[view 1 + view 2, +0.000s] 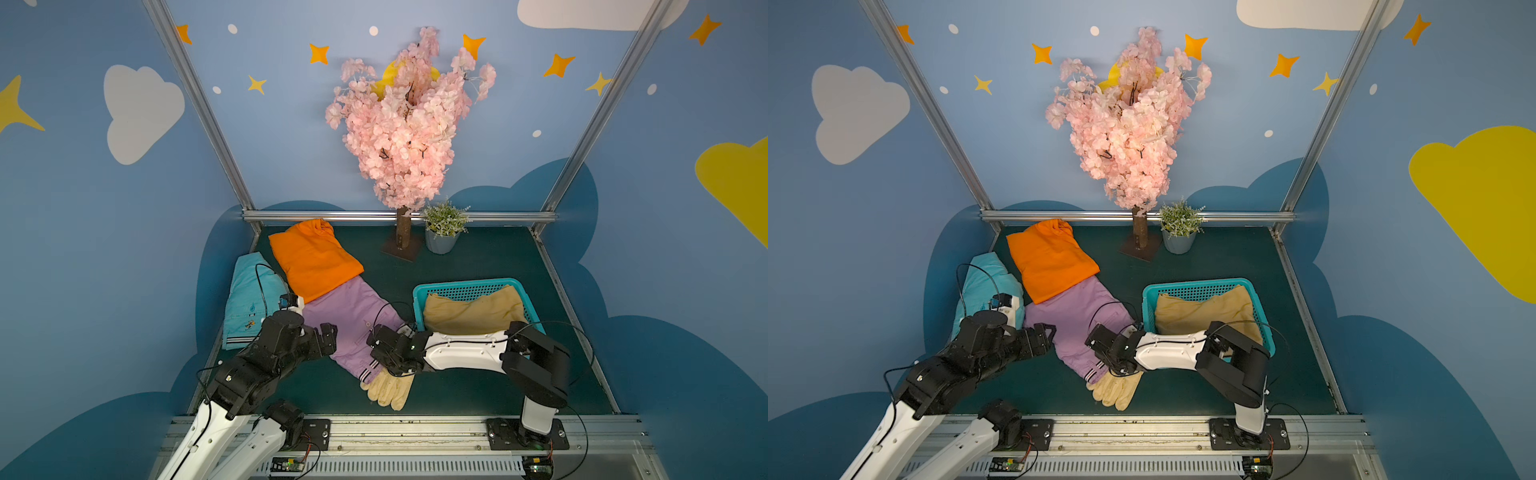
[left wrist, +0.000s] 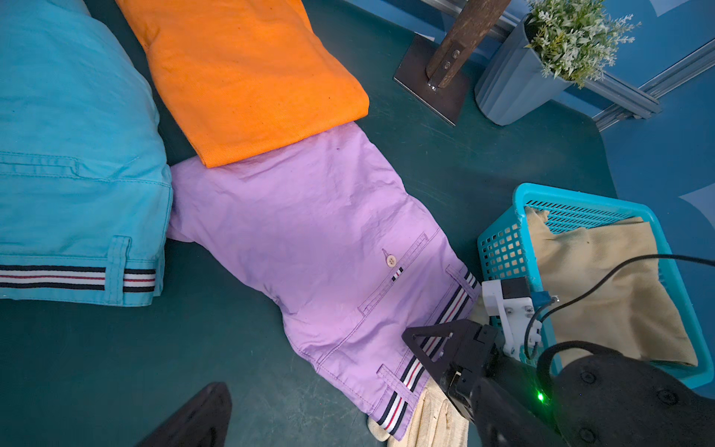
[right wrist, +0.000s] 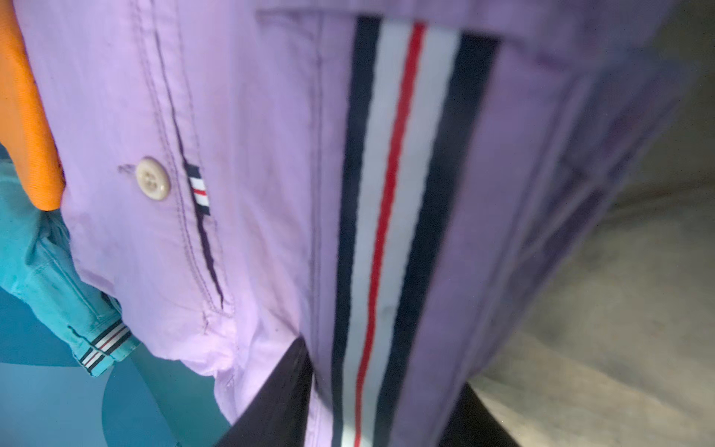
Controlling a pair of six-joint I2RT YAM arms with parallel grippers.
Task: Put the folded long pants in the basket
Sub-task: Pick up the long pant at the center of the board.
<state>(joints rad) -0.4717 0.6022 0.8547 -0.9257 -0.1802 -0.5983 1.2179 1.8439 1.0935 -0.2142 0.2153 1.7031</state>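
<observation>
we're over the green table (image 1: 478, 257), and the right hand (image 1: 380, 353) is down at the striped band of the lilac pants (image 1: 349, 316), just beside the near corner of the basket (image 1: 465, 284). in the right wrist view its two dark fingers (image 3: 278, 402) stand on either side of that striped band with the cloth between them. whether they pinch it, we cannot tell.

the left hand (image 1: 330, 338) hovers at the opposite edge of the lilac pants, spread wide, with nothing between its fingers.

the tan pants (image 1: 469, 311) lie inside the teal basket and fill most of it, partly hidden behind the right arm (image 1: 465, 351). the lilac pants lie flat on the table. their far end is tucked under the orange pants (image 1: 311, 259), and their striped end lies over the cuff of a cream glove (image 1: 388, 388). the turquoise pants (image 1: 245, 299) lie along the table's left edge, and in the left wrist view they touch the lilac pair.

at the back we see a pink blossom tree (image 1: 403, 124) and a small potted plant (image 1: 442, 232) side by side, well apart from the clothes.
</observation>
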